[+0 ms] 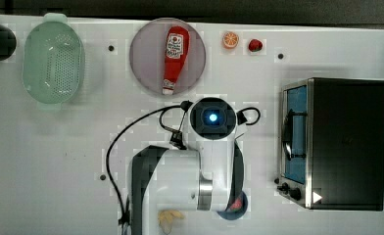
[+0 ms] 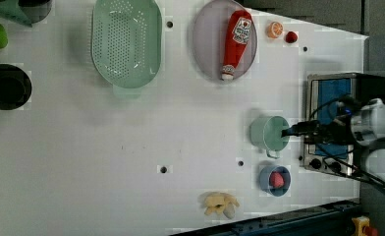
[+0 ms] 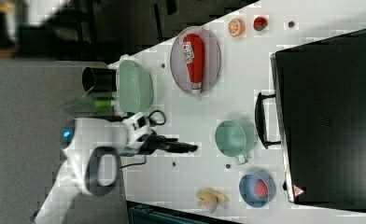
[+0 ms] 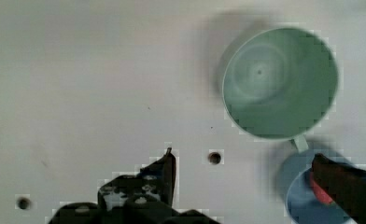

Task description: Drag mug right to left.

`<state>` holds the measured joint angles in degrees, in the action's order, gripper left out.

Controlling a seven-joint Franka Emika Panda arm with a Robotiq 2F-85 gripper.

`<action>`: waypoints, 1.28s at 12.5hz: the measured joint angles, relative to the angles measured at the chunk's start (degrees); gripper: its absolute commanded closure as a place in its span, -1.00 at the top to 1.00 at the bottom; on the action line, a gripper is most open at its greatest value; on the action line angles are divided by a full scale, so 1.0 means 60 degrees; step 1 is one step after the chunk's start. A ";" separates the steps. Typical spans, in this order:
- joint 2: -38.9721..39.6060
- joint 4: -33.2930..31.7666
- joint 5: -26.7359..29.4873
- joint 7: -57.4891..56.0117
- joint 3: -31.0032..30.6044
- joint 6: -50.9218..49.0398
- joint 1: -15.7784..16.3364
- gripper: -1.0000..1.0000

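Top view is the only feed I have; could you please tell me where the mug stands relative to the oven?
Observer: The mug stands upright on the table, just off the oven's door, on the left view's left of it.
Operator: Thank you. Which way does its handle point?
Observer: Toward the blue bowl, which sits close by, apart from the mug, with a strawberry in it.
Operator: Is the gripper holding the mug?
Observer: No. The gripper is open, and in the wrist view the mug lies clear of both fingers, with nothing between them.
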<state>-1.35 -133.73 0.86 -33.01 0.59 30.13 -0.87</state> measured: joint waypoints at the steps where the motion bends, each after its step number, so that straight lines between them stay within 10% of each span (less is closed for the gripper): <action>1: 0.0341 -0.0093 0.0000 -0.0312 0.0001 0.0275 -0.0016 1.00; 11: 0.2945 -0.0224 -0.0044 -0.1222 0.0065 0.2947 0.0006 1.00; 16: 0.3904 -0.0429 -0.0071 -0.1231 -0.0057 0.3651 0.0074 -0.07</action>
<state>22.07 -136.30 0.43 -40.40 0.24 52.04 -0.42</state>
